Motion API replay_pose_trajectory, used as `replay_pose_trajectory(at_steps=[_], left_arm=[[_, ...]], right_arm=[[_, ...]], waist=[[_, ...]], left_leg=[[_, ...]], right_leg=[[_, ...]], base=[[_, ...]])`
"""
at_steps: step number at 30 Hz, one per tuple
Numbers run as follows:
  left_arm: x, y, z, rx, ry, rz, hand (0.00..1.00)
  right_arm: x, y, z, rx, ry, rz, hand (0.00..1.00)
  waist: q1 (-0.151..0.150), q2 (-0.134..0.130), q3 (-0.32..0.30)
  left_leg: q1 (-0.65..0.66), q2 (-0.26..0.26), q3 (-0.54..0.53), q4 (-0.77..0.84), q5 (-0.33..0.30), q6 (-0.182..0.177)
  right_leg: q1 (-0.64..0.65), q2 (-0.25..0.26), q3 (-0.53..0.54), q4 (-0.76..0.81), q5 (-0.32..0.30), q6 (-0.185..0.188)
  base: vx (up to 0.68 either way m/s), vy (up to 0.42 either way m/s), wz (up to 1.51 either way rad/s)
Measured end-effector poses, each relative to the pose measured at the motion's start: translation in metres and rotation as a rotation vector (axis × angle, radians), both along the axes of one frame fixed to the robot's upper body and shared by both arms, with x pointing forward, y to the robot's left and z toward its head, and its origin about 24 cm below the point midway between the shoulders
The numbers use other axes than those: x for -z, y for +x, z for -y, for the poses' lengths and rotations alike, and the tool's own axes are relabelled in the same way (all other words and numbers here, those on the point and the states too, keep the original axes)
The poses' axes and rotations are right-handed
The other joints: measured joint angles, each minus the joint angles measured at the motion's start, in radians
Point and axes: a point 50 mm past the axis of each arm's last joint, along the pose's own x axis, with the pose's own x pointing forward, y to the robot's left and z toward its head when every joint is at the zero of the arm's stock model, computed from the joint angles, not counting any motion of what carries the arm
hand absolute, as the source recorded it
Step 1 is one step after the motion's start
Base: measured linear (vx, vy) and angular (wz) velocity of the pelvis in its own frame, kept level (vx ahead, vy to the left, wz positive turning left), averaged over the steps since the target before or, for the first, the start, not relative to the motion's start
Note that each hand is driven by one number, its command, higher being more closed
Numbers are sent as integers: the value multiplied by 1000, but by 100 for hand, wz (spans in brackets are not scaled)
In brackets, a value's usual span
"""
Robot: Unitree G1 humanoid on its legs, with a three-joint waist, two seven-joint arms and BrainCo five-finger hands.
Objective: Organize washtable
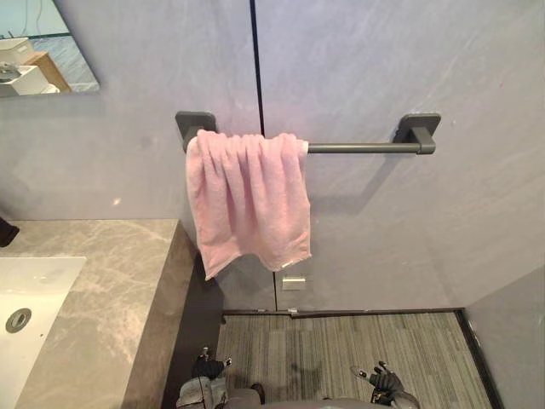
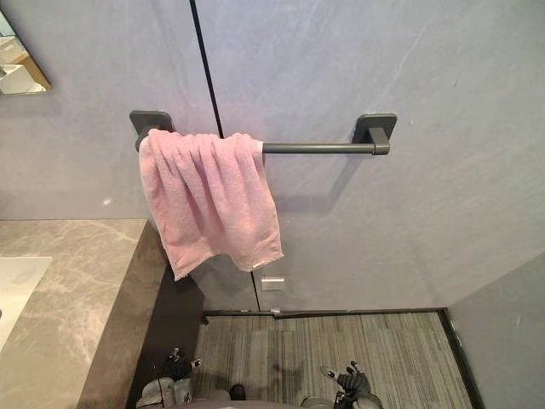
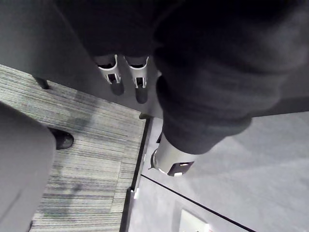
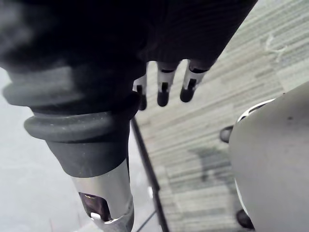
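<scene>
A pink towel (image 1: 247,200) hangs bunched over the left end of a dark towel bar (image 1: 362,147) on the grey wall. Its lower edge slants, lower on the left than the right. To the left stands the washtable with a grey marble countertop (image 1: 111,281) and a white sink (image 1: 25,298). My left hand (image 1: 204,375) hangs low beside the counter's dark side, and my right hand (image 1: 387,379) hangs low over the floor. Both are far below the towel. In the wrist views the left hand's fingers (image 3: 116,77) and the right hand's fingers (image 4: 164,92) are relaxed and hold nothing.
A mirror (image 1: 38,47) is at the upper left above the counter. A dark object (image 1: 7,230) pokes in at the counter's back left edge. A small white socket (image 1: 293,282) sits low on the wall under the towel. Striped grey carpet (image 1: 341,349) covers the floor.
</scene>
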Motion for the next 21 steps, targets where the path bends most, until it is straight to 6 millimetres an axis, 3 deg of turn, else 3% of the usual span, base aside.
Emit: replay_pose_trajectory(at_steps=[2, 4, 10, 18, 21], left_arm=[[-8, 8, 1, -13, 5, 64, 0], [-31, 27, 0, -17, 23, 219, 0], [-97, 57, -14, -76, 97, 567, 0], [-151, 76, -17, -108, 214, 809, 0], [-160, 78, -17, -117, 244, 843, 0]], right_arm=[[0, 0, 0, -7, -8, -2, 0], [0, 0, 0, -11, -12, -3, 0], [-3, 2, 0, -29, -24, 32, 0], [-3, -4, -3, -56, -42, 24, 0], [-4, -3, -4, -58, -40, 27, 0]], waist=[[0, -1, -1], [2, -5, -4], [4, 4, -12], [26, -5, -43], [26, -6, -44]], left_leg=[[1, 0, -14, -21, 17, 1], [-1, 1, -33, -48, 35, -4], [-4, 2, -33, -56, 38, -4], [-3, 2, -29, -71, 38, -4], [4, 1, -27, -71, 38, -4]], right_leg=[[-3, 2, -11, -2, 1, -2], [-3, 8, -28, -16, 7, -8], [-5, 12, -27, -31, 11, -5], [1, 13, -25, -51, 18, -6], [16, 12, -25, -58, 18, -6]], base=[[-77, -40, 22], [-90, -41, 23], [-22, -8, 1], [52, -4, -1], [63, -7, 0]])
